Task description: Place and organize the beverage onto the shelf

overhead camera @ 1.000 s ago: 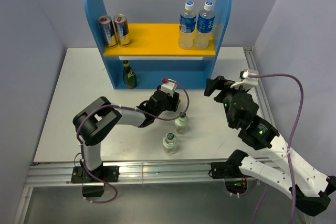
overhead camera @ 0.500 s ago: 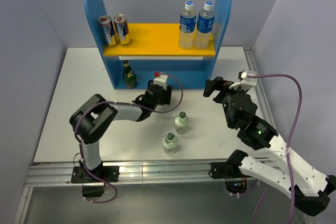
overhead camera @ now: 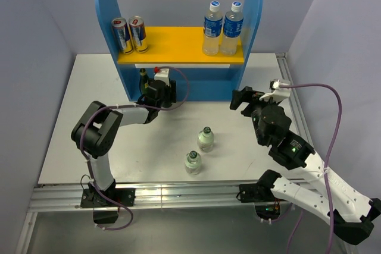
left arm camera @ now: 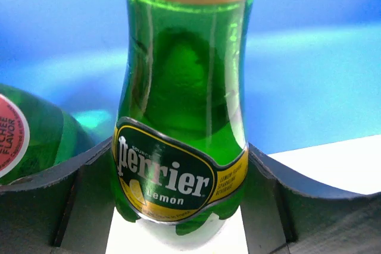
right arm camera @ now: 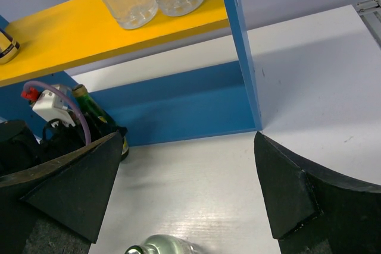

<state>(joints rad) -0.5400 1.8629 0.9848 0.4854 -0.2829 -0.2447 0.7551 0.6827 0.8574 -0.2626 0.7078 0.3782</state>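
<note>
The shelf (overhead camera: pixel 178 46) stands at the back of the table. Two clear bottles with blue labels (overhead camera: pixel 221 28) stand on the right of its yellow board. My left gripper (overhead camera: pixel 157 92) is at the lower level, shut on a green Perrier bottle (left arm camera: pixel 184 87), which fills the left wrist view. A second green bottle (overhead camera: pixel 143 79) stands just left of it on the lower level and also shows in the left wrist view (left arm camera: pixel 30 135). Two short clear bottles (overhead camera: pixel 205 139) (overhead camera: pixel 191 162) stand on the table. My right gripper (overhead camera: pixel 246 98) is wide open and empty, right of the shelf's front.
Two cans (overhead camera: pixel 130 34) stand on the left of the yellow board. The lower level has a blue floor and is open behind. The right side panel (right arm camera: pixel 238 46) stands just ahead of my right gripper (right arm camera: pixel 190 197). A short clear bottle (right arm camera: pixel 158 245) is just below it.
My left gripper has carried the green bottle forward and to the left, from the middle of the table into the shelf's lower level beside the other green bottle. The right arm has not moved.
</note>
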